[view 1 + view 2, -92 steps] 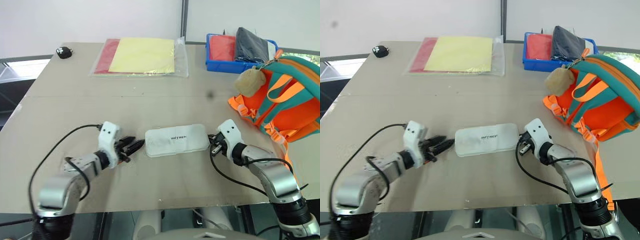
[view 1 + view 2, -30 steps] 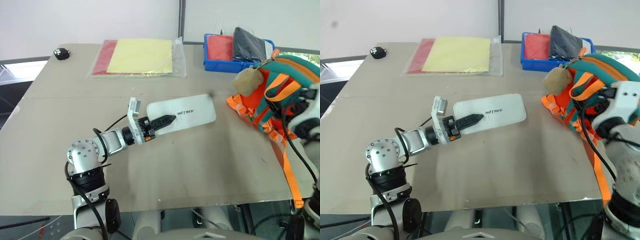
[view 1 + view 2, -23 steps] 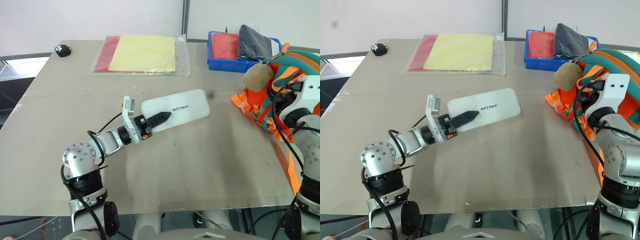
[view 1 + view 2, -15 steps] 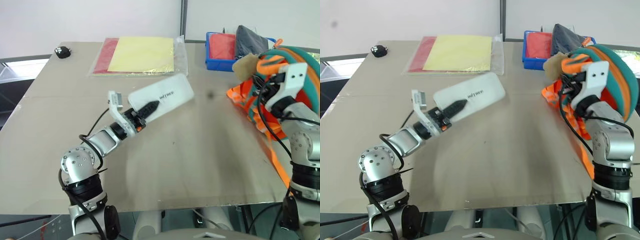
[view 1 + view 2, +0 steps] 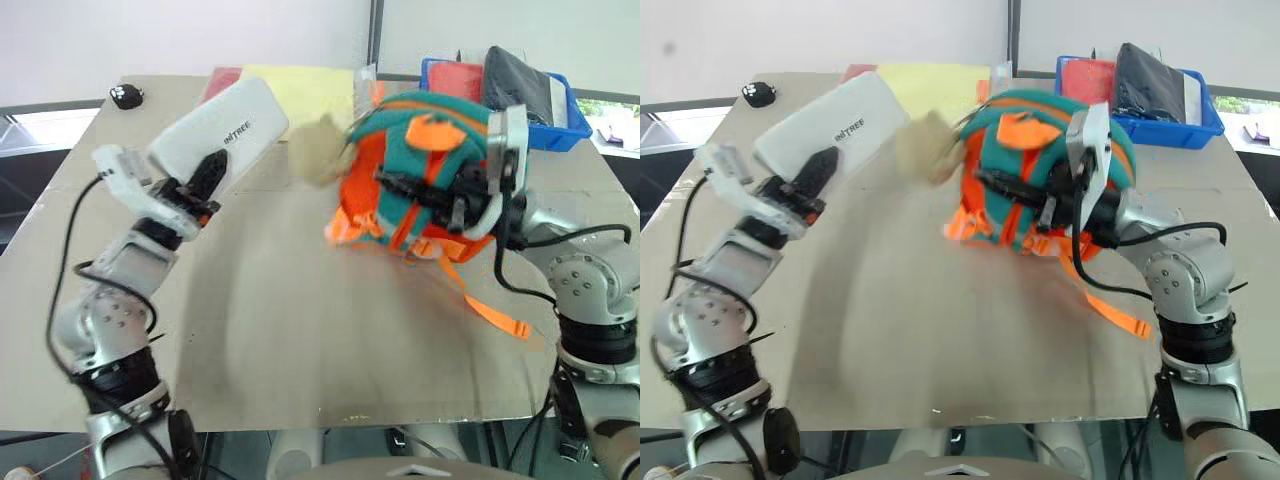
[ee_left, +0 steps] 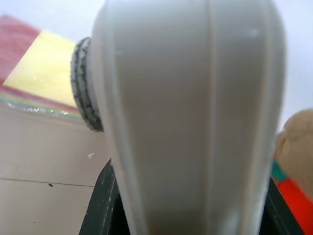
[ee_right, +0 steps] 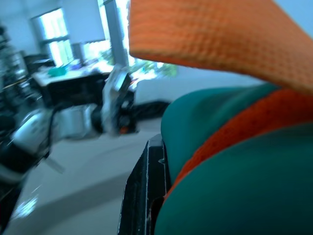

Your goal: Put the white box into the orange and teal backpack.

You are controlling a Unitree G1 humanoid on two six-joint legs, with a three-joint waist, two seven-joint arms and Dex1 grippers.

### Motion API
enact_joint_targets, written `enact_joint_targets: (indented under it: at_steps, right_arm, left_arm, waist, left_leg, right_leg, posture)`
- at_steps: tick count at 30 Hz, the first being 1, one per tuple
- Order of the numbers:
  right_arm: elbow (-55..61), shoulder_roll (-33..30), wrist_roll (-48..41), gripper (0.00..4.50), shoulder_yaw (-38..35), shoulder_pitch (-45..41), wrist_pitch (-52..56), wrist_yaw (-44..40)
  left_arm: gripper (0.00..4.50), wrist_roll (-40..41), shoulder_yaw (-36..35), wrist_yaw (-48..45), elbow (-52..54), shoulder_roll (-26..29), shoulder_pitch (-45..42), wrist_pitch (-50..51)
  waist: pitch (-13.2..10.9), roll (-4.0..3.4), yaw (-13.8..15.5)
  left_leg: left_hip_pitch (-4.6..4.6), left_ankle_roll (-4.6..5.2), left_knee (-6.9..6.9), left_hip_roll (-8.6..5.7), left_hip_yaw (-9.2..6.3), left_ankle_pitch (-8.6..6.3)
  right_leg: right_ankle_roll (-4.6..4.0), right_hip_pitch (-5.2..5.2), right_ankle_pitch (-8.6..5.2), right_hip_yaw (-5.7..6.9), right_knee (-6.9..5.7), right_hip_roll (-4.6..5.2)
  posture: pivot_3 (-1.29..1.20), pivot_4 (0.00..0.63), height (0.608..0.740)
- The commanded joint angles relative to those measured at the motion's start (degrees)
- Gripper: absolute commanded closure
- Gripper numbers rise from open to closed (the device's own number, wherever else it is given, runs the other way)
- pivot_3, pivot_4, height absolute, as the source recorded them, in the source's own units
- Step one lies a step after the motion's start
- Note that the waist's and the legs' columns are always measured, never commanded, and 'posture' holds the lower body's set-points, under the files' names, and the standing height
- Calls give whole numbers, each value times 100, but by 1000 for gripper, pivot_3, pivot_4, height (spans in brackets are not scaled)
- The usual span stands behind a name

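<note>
A large beige rectangular tabletop [image 5: 300, 330] with a faint seam running across its far part takes up most of the scene; behind it stands a pale wall with a dark vertical post [image 5: 376, 30], and daylight shows past the table's left and right edges.

The left gripper [image 5: 205, 180], raised over the table's left side, has its black fingers clamped on the near end of the flat white rectangular plastic case with rounded corners and dark lettering, the white box [image 5: 215, 125]. The box is held clear of the table, tilted up and pointing toward the far right. In the left wrist view its pale ribbed narrow edge sits between the dark fingers.

The right gripper [image 5: 400, 190], reaching leftward over the middle of the table, is closed on the small orange and teal backpack [image 5: 420, 170], gripping it by its orange strapping. The backpack is lifted, with orange straps [image 5: 490, 305] trailing down to the table on the near right. A beige fuzzy ball charm [image 5: 315, 150] hangs at the backpack's left side, between it and the white box.

At the far edge lie a clear plastic sleeve with yellow and red sheets [image 5: 300, 85] and, to the right, a blue plastic tray [image 5: 565, 115] holding red and black items. A small black object [image 5: 127, 95] sits at the far left corner.
</note>
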State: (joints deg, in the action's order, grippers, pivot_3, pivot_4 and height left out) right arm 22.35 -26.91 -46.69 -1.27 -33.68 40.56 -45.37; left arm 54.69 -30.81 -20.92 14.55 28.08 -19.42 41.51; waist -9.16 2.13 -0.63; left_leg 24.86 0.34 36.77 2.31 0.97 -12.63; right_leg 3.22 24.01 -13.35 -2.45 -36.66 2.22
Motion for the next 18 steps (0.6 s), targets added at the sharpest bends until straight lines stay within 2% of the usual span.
enact_joint_targets:
  at_steps: [1, 4, 8, 14, 18]
  right_arm:
    - [0, -252, 385, 4439, -43, 55, -369, -130]
    - [-388, -328, 598, 4439, -87, 123, -673, -346]
    - [-659, -596, 680, 4439, -112, 94, -779, -749]
    - [-687, -1018, 260, 4439, -303, 85, -565, -1451]
    - [-615, -1148, -58, 4439, -483, 120, -410, -1559]
  left_arm:
    - [3418, 754, -216, -751, 773, 419, 241, 83]
    - [3418, 1315, -432, -1406, 1108, 971, 671, 320]
    - [3418, 1650, -522, -1796, 1199, 1463, 910, 410]
    - [3418, 928, 139, -2315, 1100, 1719, 629, -15]
    - [3418, 233, 561, -2991, 1104, 1947, 688, -469]
  waist:
    - [-2, 3, -2]
    - [-4, 6, -13]
    - [-8, 1, -6]
    - [-8, 2, 18]
    - [-9, 2, 4]
  left_leg:
    - [-5, 1, 5, 0, 0, 0]
    - [-24, 2, 9, 2, -6, 1]
    - [-54, 2, 19, 10, -3, 2]
    - [-58, 2, 19, 8, 1, 1]
    - [-52, 2, 17, 9, 1, 1]
  right_leg:
    - [0, -3, 0, 0, 4, 0]
    - [-3, -14, -1, 3, -10, -8]
    - [-30, -38, -12, -2, -16, -18]
    - [-25, -47, -11, -5, -12, -18]
    - [-6, -42, 0, -5, -11, -19]
  posture:
    - [0, 150, 740]
    - [0, 150, 740]
    - [0, 150, 740]
    - [0, 150, 740]
    - [0, 150, 740]
